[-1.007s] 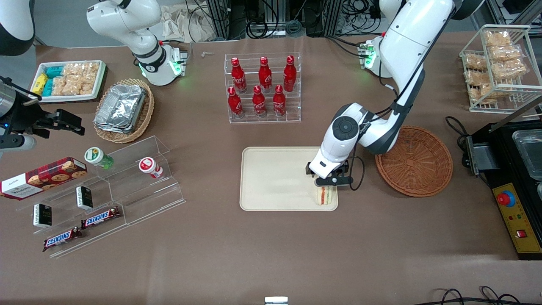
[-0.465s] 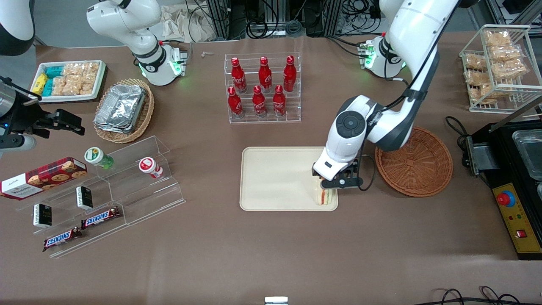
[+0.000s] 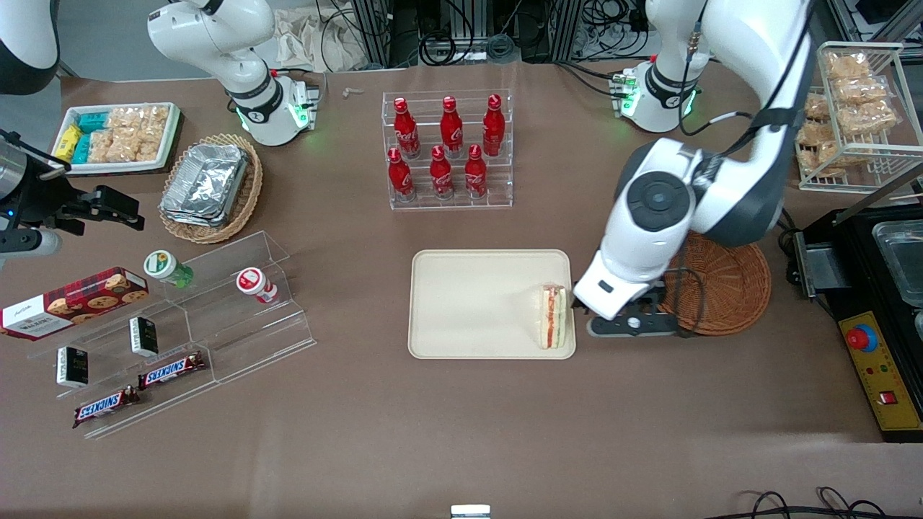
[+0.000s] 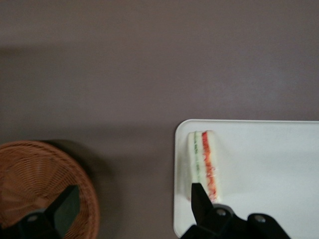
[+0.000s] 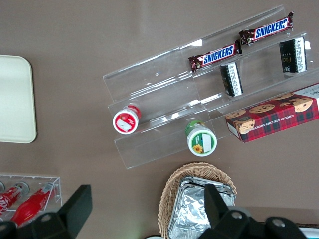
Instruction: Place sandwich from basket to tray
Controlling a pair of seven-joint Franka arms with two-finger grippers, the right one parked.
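Sandwich (image 3: 554, 316) lies on the tray (image 3: 469, 303); hand (image 4: 130, 205) hangs open between tray and basket (image 3: 728, 288)

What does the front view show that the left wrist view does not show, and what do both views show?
Of the two, only the front view shows the cola bottles, the foil containers and the whole tray. Both views show the open end effector raised, with one finger over the tray and the other over the basket. Both show the sandwich lying near the tray's edge.
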